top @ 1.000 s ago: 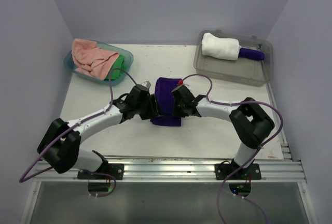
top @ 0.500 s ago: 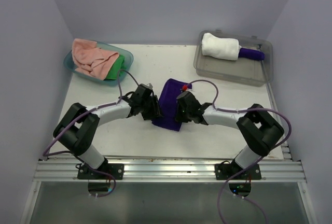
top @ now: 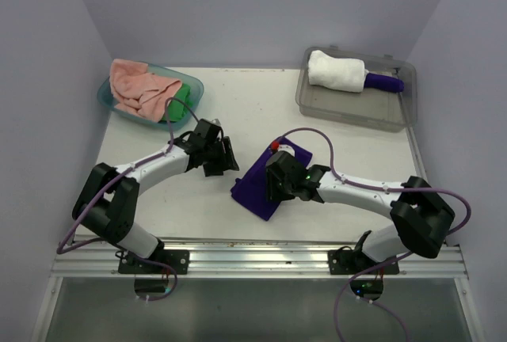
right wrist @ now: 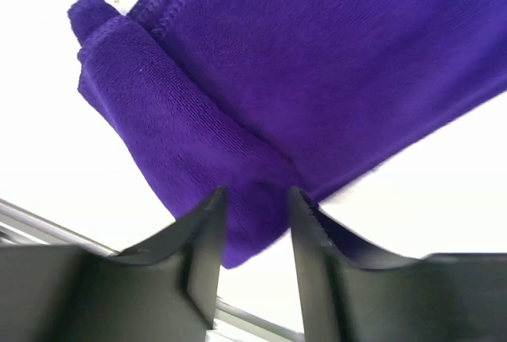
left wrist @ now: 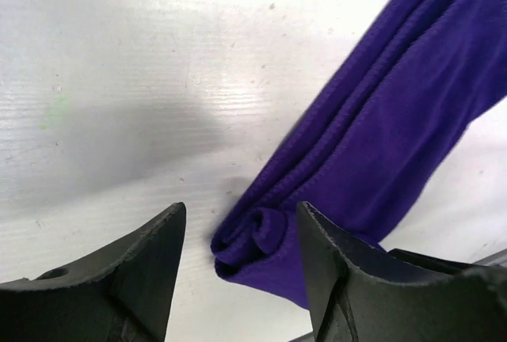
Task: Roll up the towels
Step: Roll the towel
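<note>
A purple towel lies slanted on the white table, partly rolled at its near end. My right gripper is over that near end. In the right wrist view the right gripper is open over the rolled edge of the towel. My left gripper is open and empty, just left of the towel. In the left wrist view the left gripper frames the towel's rolled corner, which lies on the table untouched.
A teal basket at the back left holds a pink towel and a green one. A clear bin at the back right holds a white rolled towel and a purple roll.
The left gripper has let go of the towel and drawn back to the left. The right gripper has pulled the towel nearer and to the right, turning it slantwise.
</note>
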Controlling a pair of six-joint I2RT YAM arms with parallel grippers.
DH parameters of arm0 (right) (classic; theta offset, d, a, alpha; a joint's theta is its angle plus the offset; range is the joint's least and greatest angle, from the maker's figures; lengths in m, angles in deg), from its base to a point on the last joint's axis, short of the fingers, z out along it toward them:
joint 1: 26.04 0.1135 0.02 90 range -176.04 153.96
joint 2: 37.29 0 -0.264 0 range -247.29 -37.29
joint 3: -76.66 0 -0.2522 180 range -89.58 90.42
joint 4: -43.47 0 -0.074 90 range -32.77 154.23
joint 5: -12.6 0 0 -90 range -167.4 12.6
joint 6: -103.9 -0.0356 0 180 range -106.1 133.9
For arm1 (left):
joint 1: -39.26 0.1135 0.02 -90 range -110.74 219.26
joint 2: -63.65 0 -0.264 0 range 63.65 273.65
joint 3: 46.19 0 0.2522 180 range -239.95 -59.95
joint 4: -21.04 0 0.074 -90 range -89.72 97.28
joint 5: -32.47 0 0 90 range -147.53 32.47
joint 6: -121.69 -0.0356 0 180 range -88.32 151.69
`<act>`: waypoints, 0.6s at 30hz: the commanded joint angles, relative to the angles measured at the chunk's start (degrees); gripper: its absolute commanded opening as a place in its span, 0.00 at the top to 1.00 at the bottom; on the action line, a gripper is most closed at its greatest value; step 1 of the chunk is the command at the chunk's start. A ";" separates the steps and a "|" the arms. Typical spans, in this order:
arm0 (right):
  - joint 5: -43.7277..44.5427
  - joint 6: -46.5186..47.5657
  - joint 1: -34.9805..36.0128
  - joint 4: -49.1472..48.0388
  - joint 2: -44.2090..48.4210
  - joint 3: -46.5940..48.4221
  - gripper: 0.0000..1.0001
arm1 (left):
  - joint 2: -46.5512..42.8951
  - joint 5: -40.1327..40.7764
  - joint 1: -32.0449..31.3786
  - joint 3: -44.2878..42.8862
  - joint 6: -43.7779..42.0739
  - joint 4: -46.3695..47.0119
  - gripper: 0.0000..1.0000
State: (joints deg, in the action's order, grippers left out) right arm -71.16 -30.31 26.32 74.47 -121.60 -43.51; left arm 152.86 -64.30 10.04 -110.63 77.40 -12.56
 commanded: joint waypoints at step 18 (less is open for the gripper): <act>8.79 37.26 16.54 6.68 -1.55 9.84 0.33 | -14.85 2.72 4.60 -1.18 -1.07 -8.64 0.38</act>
State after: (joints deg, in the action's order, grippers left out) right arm -64.97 0.64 41.64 80.54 -121.15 -36.00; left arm 140.05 -63.18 14.04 -113.06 75.65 -19.14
